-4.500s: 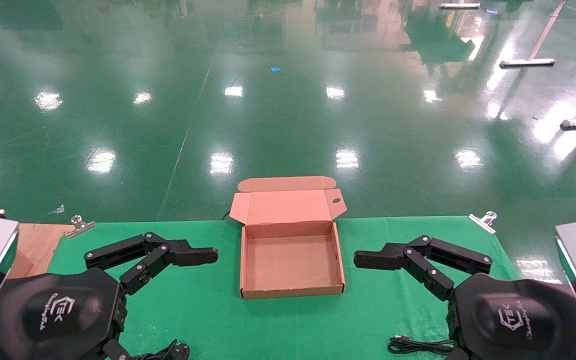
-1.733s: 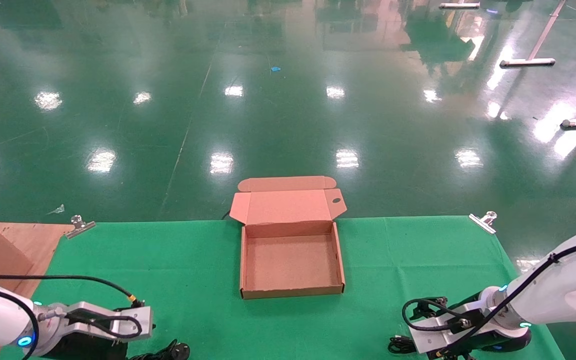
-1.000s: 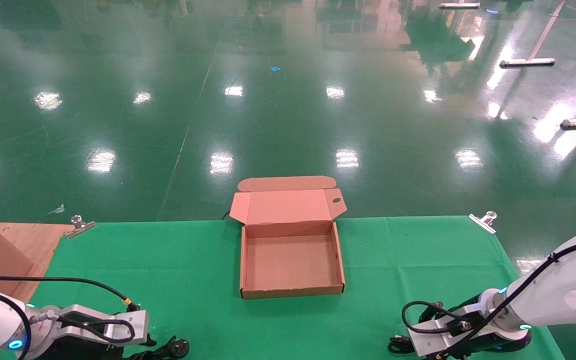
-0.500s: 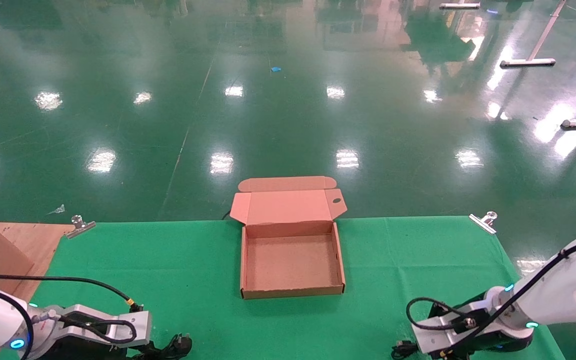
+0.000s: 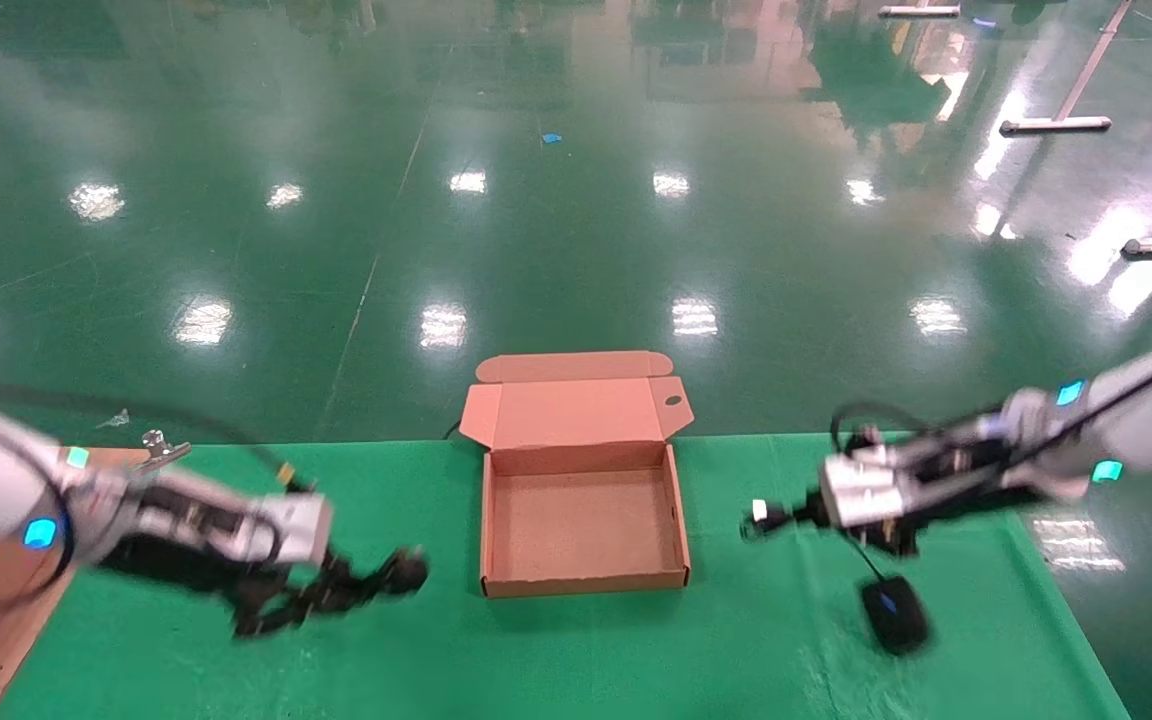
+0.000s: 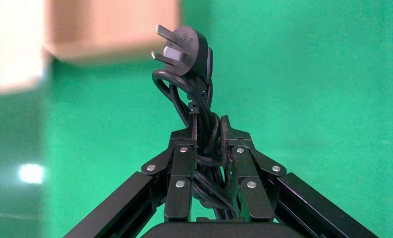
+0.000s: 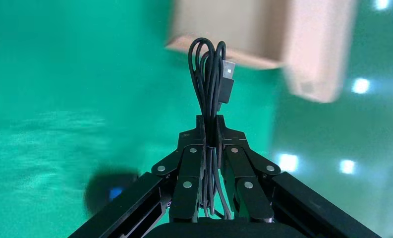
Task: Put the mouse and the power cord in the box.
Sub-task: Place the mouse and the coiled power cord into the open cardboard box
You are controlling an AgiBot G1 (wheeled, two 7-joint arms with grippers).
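Left tool (image 6: 208, 134): clenched on the power cord (image 6: 196, 106), its fingers (image 6: 184, 163) pressed against both sides of the bundle; in the head view it is held above the table, left of the box, at the near-left part of the green cloth.
Power cord: gathered black bundle gripped at mid-length, its chunky plug (image 6: 182, 47) sticking out past the fingertips with the metal prongs showing; in the head view the plug end (image 5: 401, 575) points right, toward the box, near it but apart.
Right tool (image 7: 211, 131): clenched on the mouse cable (image 7: 209, 74), a looped bundle of thin black strands with a USB connector (image 7: 228, 74) at its tip; in the head view it is above the table, right of the box.
Mouse (image 5: 894, 612): black, with a blue spot, below and nearer than the right tool, joined to it by a thin cable; whether it touches the cloth or hangs just over it cannot be told.
Box (image 5: 484, 520): open, lid flap standing at the far side, centred at the far edge of the table, between the two tools.
Table (image 5: 556, 660): covered in green cloth, held by a metal clip (image 5: 158, 448) at the far-left corner.
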